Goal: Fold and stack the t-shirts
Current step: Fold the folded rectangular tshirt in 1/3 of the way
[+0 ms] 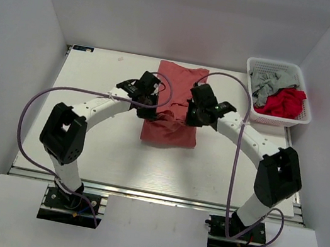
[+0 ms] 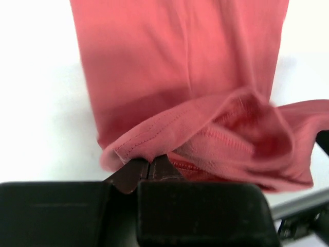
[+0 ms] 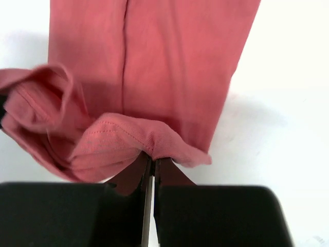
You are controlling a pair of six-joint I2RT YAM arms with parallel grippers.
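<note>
The salmon-red t-shirt (image 1: 175, 100) lies as a long narrow strip in the middle of the table, its near end lifted and folded back. My left gripper (image 1: 149, 109) is shut on the near left hem corner of this shirt (image 2: 154, 136). My right gripper (image 1: 193, 117) is shut on the near right hem corner (image 3: 128, 139). The cloth sags in a loose fold between the two grippers. The brighter red t-shirt (image 1: 284, 103) and the grey t-shirt (image 1: 268, 82) lie crumpled in the white mesh basket (image 1: 273, 117).
The basket stands at the table's far right edge, beside the right arm. White walls close in the table (image 1: 86, 135) on three sides. Purple cables loop over both arms.
</note>
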